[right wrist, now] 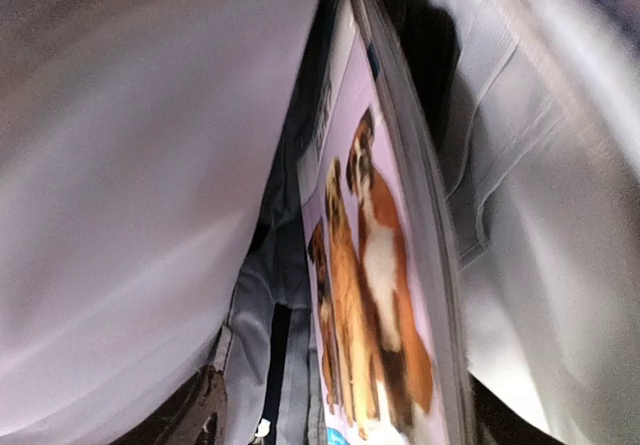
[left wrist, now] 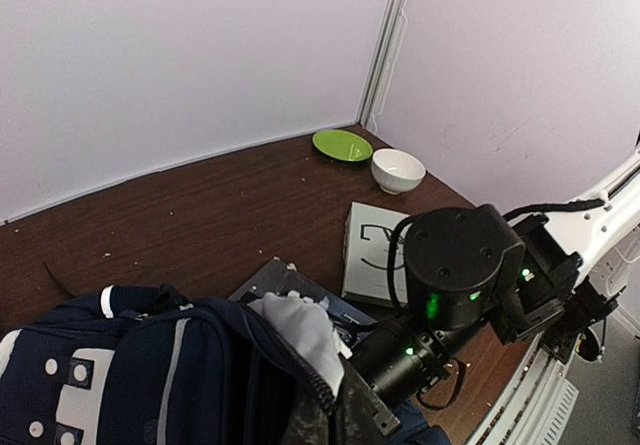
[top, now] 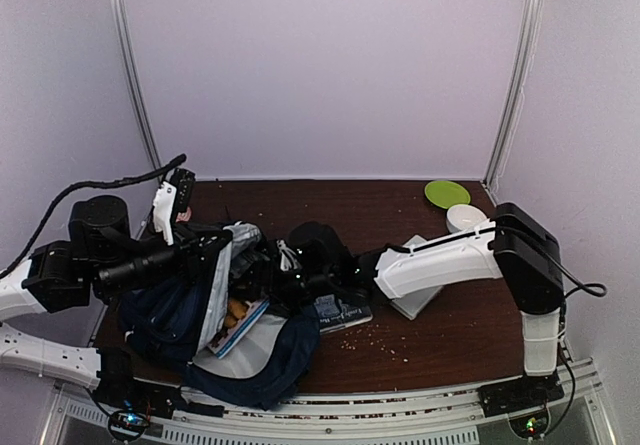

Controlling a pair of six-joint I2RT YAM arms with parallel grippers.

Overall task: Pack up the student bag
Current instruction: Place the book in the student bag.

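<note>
Student bag [top: 200, 330]: navy, lies at the near left of the table [top: 330, 200] in front of the left arm's base. Its mouth is open toward table centre, and one lobe of fabric hangs toward the near edge. The light grey lining [top: 238, 237] is pulled up at the rim, and the white patch [left wrist: 40, 385] shows in the left wrist view. A book with dogs on its cover [right wrist: 365, 265] stands on edge inside the bag between folds of lining; from above, a corner of it shows in the opening. Left gripper [top: 218, 248]: at the raised rim, fingers pinched together on the bag's zipper edge, holding the mouth up. Right gripper [top: 268, 270]: the arm reaches in from the right, low over the table, with its tip buried in the bag's opening. The wrist camera sees only lining and the dog cover at close range, and the fingers are spread. A dark book [top: 342, 313] lies flat just right of the bag, touching or nearly touching the fabric. A grey book [top: 418, 290] lies farther right, partly under the right arm. Scattered crumbs [top: 375, 337] lie on the wood near both books. At the far right corner, a white bowl [top: 466, 217] sits just beside a green plate [top: 447, 193], both well apart from the bag.
</note>
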